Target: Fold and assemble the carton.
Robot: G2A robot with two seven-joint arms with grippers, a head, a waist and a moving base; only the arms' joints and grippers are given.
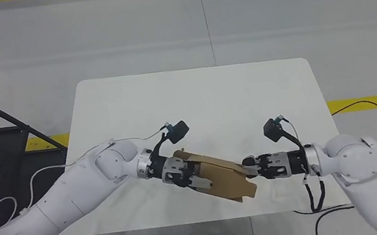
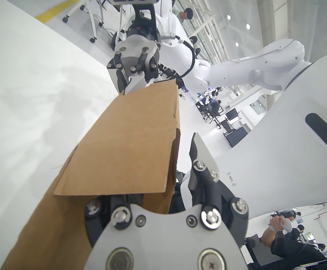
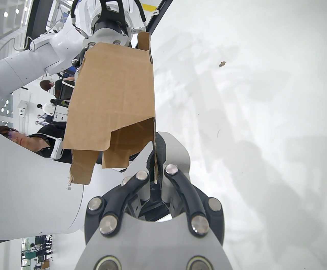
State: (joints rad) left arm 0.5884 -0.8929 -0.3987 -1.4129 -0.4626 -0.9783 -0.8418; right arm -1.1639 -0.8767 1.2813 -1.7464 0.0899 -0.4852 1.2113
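A brown carton (image 1: 220, 174), partly opened into a tube, hangs well above the front part of the white table (image 1: 194, 102) between my two grippers. My right gripper (image 3: 155, 153) is shut on a thin side edge of the carton (image 3: 112, 97) at its end with loose flaps. From the left wrist view the right gripper (image 2: 136, 85) pinches the far end of the carton (image 2: 127, 143). My left gripper (image 2: 166, 166) is open at the near end. One finger (image 2: 201, 158) stands clear of the carton wall and the other is hidden under a flap.
The carton is held close to the table's front edge (image 1: 187, 222). A small brown scrap (image 3: 222, 64) lies on the table. A black stand (image 1: 4, 119) and cables are off the table's left side. Bare tabletop stretches behind the grippers.
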